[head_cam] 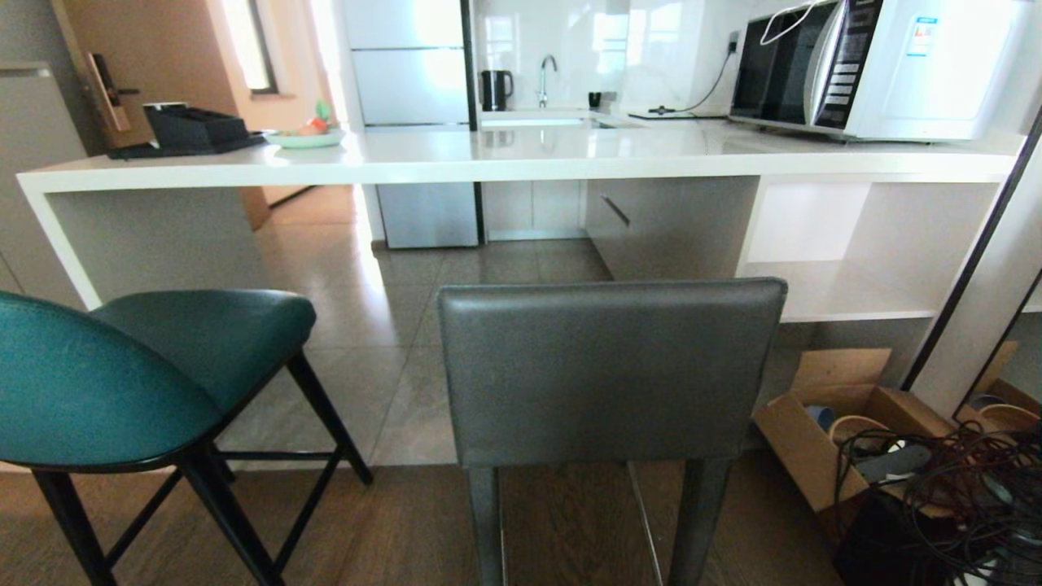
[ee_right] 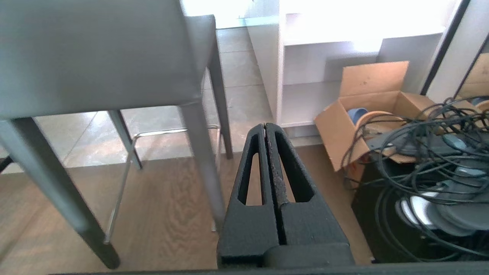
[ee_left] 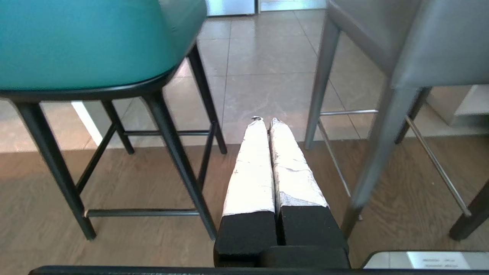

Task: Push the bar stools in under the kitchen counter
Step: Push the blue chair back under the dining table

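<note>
Our left gripper (ee_left: 266,121) hangs low above the wood floor (ee_left: 114,179) with its white-wrapped fingers (ee_left: 252,168) pressed together and holding nothing, pointing into the gap between the two stools. Our right gripper (ee_right: 265,128) likewise has its black fingers (ee_right: 290,172) closed flat against each other, empty, just beside the rear leg of the grey stool (ee_right: 99,57).

Neither gripper shows in our head view; only the wrist views reveal them. The left wrist view gives us the backrest of the teal stool (ee_left: 88,42), its thin black legs and crossbars, and the grey stool's metal footrest; the seat tops are cut off there.

From our head view, the teal stool (head_cam: 106,382) stands at the left and the grey stool (head_cam: 610,370) in the middle, both with their backs toward us and both on our side of the kitchen counter (head_cam: 521,159), not yet beneath its white slab. The counter carries a microwave (head_cam: 879,65), a plate (head_cam: 305,138) and a dark tray (head_cam: 191,130).

At the right, an open cardboard box (ee_right: 366,103) and a tangle of black cables (ee_right: 428,152) sit on the floor; the box's contents are hard to make out. The grey stool's seat is hidden behind its backrest.
</note>
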Controlling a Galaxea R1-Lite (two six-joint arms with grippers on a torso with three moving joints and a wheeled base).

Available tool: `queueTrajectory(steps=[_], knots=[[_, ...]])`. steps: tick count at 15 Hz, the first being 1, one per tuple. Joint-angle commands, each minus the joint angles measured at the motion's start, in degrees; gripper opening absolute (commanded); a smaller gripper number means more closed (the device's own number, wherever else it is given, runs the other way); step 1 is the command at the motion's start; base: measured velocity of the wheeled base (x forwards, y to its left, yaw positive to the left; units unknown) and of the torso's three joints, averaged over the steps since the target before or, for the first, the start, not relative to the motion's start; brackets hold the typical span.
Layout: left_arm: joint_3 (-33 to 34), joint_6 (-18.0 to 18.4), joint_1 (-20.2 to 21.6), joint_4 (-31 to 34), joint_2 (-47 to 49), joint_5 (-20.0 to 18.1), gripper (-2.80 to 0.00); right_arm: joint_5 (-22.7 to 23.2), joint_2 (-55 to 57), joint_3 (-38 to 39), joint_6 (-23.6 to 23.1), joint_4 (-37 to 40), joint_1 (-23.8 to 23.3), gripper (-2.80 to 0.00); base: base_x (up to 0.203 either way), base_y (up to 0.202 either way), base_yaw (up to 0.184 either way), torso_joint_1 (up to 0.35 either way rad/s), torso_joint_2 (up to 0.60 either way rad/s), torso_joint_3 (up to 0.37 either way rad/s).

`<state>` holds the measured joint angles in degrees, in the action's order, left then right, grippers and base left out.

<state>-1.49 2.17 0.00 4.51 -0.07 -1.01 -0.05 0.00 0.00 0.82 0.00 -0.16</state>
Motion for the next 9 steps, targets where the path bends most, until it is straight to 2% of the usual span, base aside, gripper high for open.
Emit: queueTrajectory(steps=[1,9], knots=[[-0.01,-0.15,0.00,0.06,0.07,0.05,-2.80,0.01,0.09,0.26,-0.03,-0.05,-0.02,-2.80,-0.001,0.162,-0.001,0.002,0.00,0.002],[-0.01,-0.15,0.00,0.06,0.07,0.05,-2.80,-0.04,0.09,0.26,-0.03,-0.09,-0.02,-2.80,0.000,0.197,-0.001,0.003,0.00,0.002]])
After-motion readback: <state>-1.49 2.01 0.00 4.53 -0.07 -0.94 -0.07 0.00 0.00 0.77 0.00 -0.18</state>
